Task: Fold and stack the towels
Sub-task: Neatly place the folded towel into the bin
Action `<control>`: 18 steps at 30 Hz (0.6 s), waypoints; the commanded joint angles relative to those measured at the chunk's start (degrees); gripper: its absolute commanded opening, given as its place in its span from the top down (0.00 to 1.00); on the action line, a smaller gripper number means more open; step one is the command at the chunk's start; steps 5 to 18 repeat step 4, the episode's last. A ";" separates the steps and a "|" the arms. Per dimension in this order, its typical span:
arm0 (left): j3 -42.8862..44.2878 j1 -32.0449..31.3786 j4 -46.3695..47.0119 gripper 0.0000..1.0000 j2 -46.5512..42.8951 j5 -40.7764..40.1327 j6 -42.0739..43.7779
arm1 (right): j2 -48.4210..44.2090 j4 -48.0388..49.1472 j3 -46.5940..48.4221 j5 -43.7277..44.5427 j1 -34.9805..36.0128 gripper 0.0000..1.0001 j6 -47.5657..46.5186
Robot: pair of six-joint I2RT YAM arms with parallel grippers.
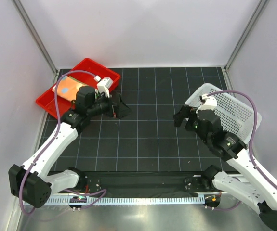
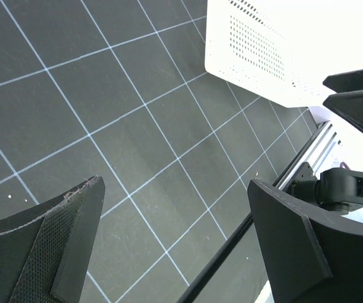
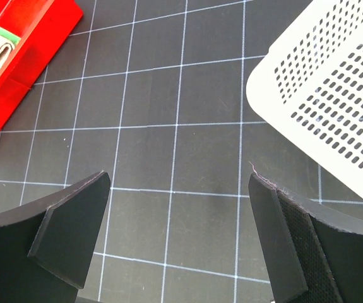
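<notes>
Left pincer and right pincer hang released, empty, above the counter. The towels lie in the tray. Best to lift away without brushing them.

The tray at ten o'clock was red. The towels in it showed orange, pale blue and a green edge. The basket at three o'clock was white and perforated. The mat was black with a white grid.
</notes>
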 commanded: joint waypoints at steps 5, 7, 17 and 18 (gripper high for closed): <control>-0.01 -0.18 3.24 0.00 -1.22 0.86 -0.25 | -0.71 0.02 2.23 2.35 0.03 0.00 -0.77; -0.01 -0.18 3.24 0.00 -1.22 0.86 -0.25 | -0.71 0.02 2.23 2.35 0.03 0.00 -0.77; -0.01 -0.18 3.24 0.00 -1.22 0.86 -0.25 | -0.71 0.02 2.23 2.35 0.03 0.00 -0.77; -0.01 -0.18 3.24 0.00 -1.22 0.86 -0.25 | -0.71 0.02 2.23 2.35 0.03 0.00 -0.77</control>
